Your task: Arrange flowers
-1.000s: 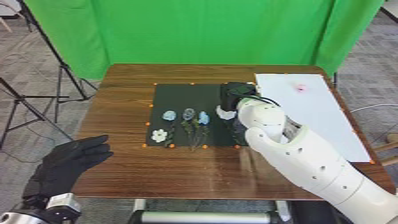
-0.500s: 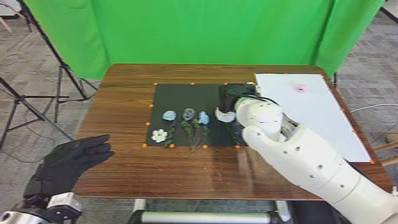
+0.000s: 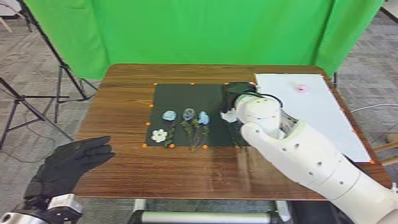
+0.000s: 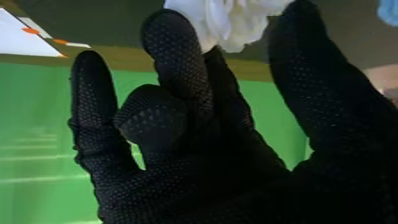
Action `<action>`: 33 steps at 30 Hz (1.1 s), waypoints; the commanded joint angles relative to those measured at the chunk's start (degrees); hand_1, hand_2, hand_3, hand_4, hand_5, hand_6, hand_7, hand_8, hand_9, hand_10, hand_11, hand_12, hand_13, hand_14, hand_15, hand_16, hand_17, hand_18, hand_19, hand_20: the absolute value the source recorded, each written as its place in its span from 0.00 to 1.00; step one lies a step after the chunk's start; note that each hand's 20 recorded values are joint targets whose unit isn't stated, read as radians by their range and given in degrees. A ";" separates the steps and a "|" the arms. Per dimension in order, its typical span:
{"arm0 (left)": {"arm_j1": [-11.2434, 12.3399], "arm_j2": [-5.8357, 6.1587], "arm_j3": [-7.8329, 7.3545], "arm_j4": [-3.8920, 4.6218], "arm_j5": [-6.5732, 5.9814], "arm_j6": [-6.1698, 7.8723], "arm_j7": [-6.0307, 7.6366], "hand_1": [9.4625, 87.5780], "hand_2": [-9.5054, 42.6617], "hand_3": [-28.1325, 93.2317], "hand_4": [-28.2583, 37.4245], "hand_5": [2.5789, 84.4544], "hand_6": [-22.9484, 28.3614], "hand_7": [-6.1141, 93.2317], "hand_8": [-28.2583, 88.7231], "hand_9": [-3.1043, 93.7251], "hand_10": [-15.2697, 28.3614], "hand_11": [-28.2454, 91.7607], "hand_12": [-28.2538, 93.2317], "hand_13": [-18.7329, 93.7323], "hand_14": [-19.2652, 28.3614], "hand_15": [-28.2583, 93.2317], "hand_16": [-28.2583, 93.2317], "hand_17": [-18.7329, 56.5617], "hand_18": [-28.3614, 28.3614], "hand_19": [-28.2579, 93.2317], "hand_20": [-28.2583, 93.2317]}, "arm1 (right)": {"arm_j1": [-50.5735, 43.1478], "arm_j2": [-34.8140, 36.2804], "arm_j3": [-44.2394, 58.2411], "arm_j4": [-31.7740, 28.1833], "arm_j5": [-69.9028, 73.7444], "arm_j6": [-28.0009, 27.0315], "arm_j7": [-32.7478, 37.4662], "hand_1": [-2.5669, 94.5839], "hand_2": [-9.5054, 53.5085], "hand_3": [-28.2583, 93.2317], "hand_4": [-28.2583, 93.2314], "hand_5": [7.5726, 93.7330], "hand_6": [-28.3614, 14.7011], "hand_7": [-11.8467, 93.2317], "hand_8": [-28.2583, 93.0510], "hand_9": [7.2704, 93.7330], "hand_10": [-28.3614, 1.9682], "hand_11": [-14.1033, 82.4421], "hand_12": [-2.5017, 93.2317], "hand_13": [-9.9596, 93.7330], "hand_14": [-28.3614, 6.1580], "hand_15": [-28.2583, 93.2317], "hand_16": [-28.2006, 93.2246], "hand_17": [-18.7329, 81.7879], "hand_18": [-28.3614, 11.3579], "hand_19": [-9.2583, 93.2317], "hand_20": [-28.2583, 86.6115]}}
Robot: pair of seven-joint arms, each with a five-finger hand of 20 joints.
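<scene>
- Look first to the white flower point(image 4: 233, 20): petals right at the fingertips of the right hand point(image 4: 209, 187), between the thumb point(image 4: 306, 75) and the fingers point(image 4: 182, 65).
- Read the long axis by the stem point(image 3: 236, 134): runs from the bloom toward the robot, near the wrist, roughly in line with the stems of the blue flowers point(image 3: 169, 115).
- Spread only partly at the tips, right fingers partly curled, with petals seemingly touched on one side; cannot tell whether gripped at all.
- Nearer by far with the right hand; left hand point(image 3: 75, 156) well apart to the fingers' left, open and relaxed, holding nothing, beside the counter point(image 3: 178, 175).
- Likely settling the bloom into the row; probably calls for small moves along the stem's line, then a straight lift clear of the petals. Could drag or turn the bloom by a snag on the glove.
- Count by place: three blue flowers left of the fingers, one small white flower point(image 3: 159, 135) farther left and nearer the robot, one white flower at the tips, one pink flower point(image 3: 301, 88) to the right.
- Count also one black sheet point(image 3: 182, 95) below the fingers and one white sheet point(image 3: 333, 125) to the right.
</scene>
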 commanded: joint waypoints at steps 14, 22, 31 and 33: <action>-0.40 -0.72 0.55 0.14 0.51 -0.65 -1.39 0.23 0.29 0.89 0.18 0.59 0.75 0.20 0.17 0.46 0.88 0.55 0.32 0.43 1.00 0.74 0.13 0.12 0.90 0.72 0.37 | 1.84 0.12 -1.86 -0.82 -6.33 -3.83 -1.21 0.30 0.09 0.85 0.02 0.46 0.44 0.18 0.17 0.61 0.17 0.56 0.25 0.72 0.34 0.92 0.42 0.42 0.00 0.91 0.33; 0.54 -0.40 0.45 0.03 0.25 -0.14 -0.70 0.23 0.30 0.89 0.17 0.59 0.75 0.20 0.17 0.46 0.88 0.55 0.32 0.43 1.00 0.74 0.13 0.12 0.90 0.72 0.37 | 2.28 2.89 -2.95 -1.83 -7.75 1.27 -3.30 0.27 0.14 0.84 0.03 0.45 0.42 0.18 0.17 0.58 0.10 0.45 0.22 0.69 0.29 0.91 0.41 0.42 0.00 0.90 0.33; 2.86 1.34 -0.01 -0.44 -1.04 2.10 2.55 0.23 0.30 0.89 0.17 0.59 0.75 0.20 0.17 0.46 0.88 0.55 0.32 0.43 1.00 0.74 0.13 0.12 0.90 0.72 0.37 | 4.22 10.98 1.26 -1.39 1.03 11.10 -6.75 0.25 0.21 0.89 0.03 0.50 0.46 0.23 0.16 0.59 0.19 0.40 0.21 0.69 0.39 0.90 0.38 0.41 0.05 0.89 0.32; 2.92 1.70 0.54 -0.58 -1.28 2.72 3.16 0.23 0.30 0.88 0.17 0.59 0.75 0.20 0.17 0.46 0.88 0.55 0.32 0.43 1.00 0.74 0.13 0.12 0.90 0.72 0.37 | 3.50 12.01 4.58 -0.03 3.06 9.90 -8.54 0.25 0.22 0.91 0.03 0.50 0.47 0.23 0.16 0.57 0.21 0.40 0.21 0.68 0.41 0.90 0.38 0.40 0.09 0.88 0.31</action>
